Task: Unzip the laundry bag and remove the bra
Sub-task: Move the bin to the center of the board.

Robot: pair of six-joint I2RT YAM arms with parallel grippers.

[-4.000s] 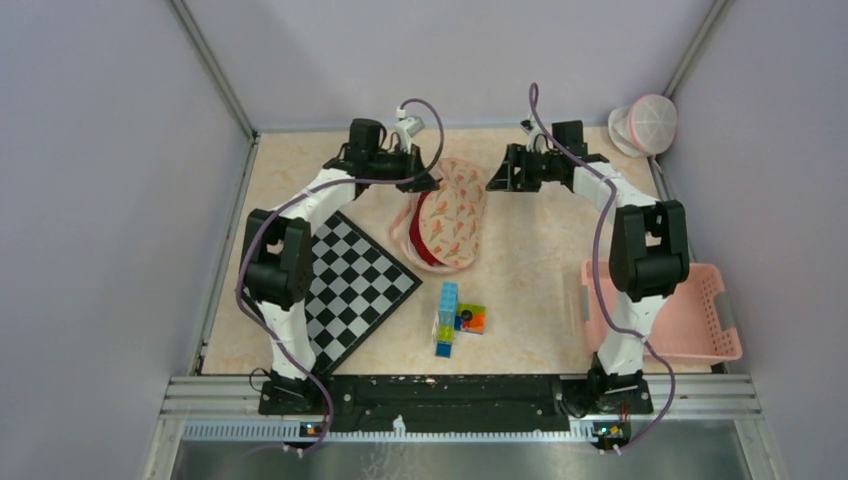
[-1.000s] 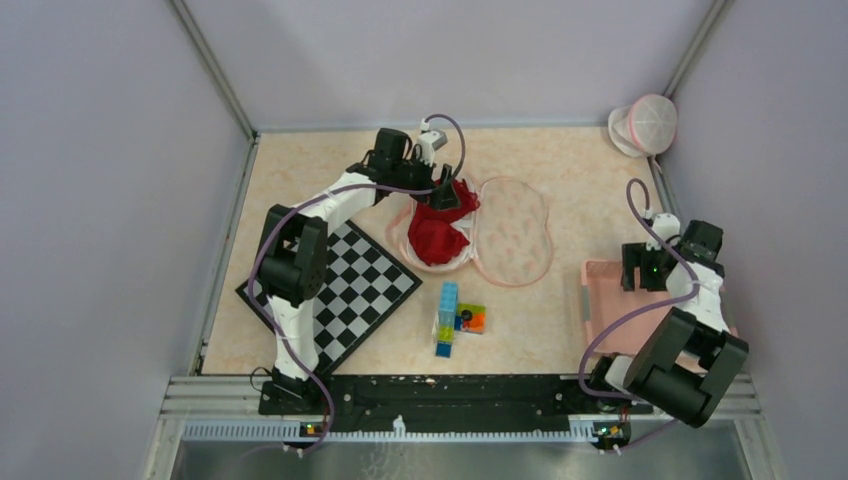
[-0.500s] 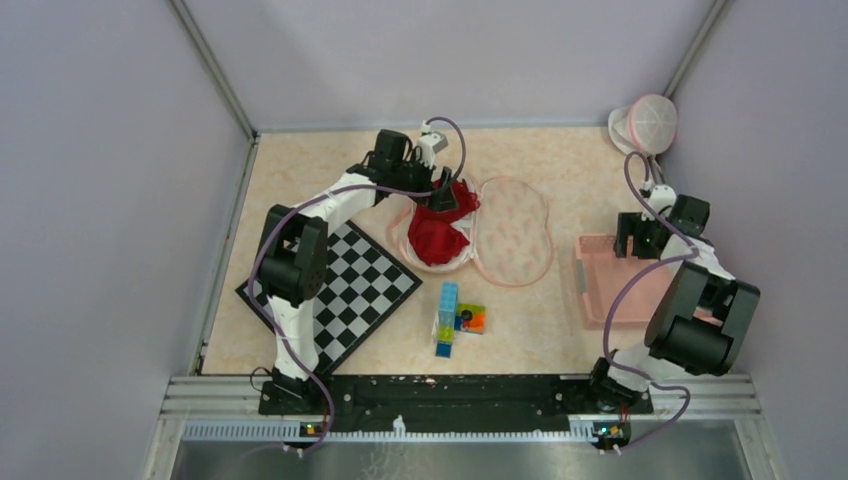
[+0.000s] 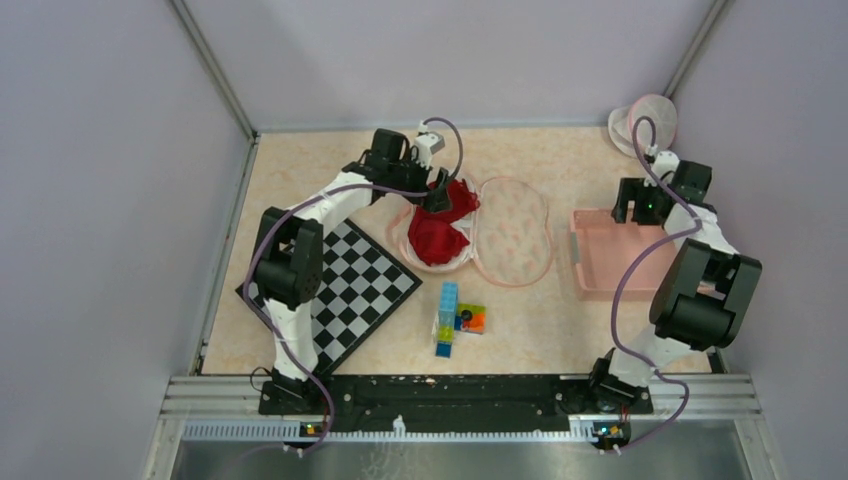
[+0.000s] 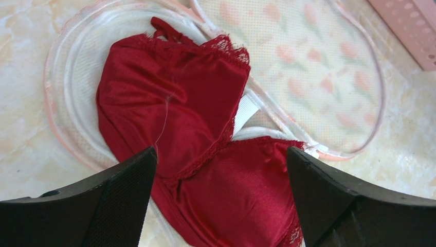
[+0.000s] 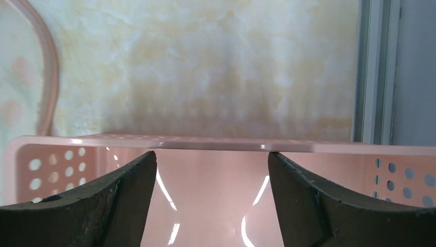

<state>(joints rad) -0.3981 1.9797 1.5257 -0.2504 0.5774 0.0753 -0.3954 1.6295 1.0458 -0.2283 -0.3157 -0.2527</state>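
Meanwhile, slid the pink basket [image 4: 612, 256] nearer the unzipped laundry bag [image 4: 515, 236] with the right claw [image 6: 211, 155] spread wide, gripping nothing, and kept the left claw [image 5: 221, 151] open just above the red bra [image 5: 175, 103] in that bag's left half, still to be lifted out.

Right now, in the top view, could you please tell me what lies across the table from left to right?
In order: checkerboard → bra → bag flap → basket.
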